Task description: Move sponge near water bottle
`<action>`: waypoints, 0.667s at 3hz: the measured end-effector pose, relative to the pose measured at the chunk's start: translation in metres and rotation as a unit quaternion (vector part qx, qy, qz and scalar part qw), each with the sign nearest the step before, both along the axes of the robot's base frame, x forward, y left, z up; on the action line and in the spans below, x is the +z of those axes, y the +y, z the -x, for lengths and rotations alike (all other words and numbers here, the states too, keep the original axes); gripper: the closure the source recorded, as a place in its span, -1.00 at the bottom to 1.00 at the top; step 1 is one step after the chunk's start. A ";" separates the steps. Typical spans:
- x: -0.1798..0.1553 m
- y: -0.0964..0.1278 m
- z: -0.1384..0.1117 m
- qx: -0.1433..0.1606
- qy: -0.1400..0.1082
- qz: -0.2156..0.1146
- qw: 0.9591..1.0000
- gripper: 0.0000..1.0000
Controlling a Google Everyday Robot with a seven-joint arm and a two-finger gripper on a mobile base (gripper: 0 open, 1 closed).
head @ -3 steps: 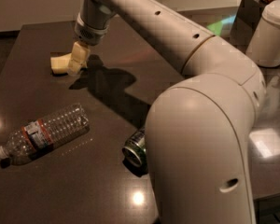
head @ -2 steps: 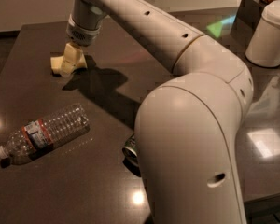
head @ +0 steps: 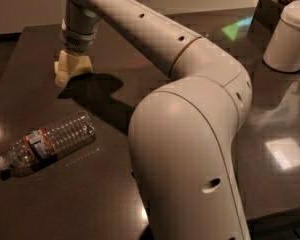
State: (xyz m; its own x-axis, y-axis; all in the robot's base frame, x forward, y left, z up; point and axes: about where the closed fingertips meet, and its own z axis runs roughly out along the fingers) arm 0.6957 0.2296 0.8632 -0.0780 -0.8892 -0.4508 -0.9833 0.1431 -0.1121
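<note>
Gripper (head: 73, 67) sits down over the sponge (head: 60, 77), well beyond the water bottle (head: 47, 143) — grip state I cannot tell. Risk: a shallow hold drops the soft sponge short of the bottle.

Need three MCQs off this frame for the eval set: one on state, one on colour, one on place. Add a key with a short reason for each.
1. How does the water bottle sit?
A. upright
B. lying on its side
C. standing on its cap

2. What colour is the bottle's cap?
A. white
B. green
C. black

3. Where is the gripper?
A. over the water bottle
B. at the frame's bottom edge
C. down at the sponge, beyond the bottle

Key:
1 B: its long side rests on the table.
2 A: the cap is white at the bottle's left end.
3 C: the arm ends right at the pale yellow sponge.
</note>
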 end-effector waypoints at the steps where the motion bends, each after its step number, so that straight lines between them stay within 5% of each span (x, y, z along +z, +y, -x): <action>1: -0.009 0.003 -0.004 0.007 0.003 0.014 1.000 -1.00; 2: -0.020 -0.001 -0.013 0.013 0.005 0.030 0.999 -0.61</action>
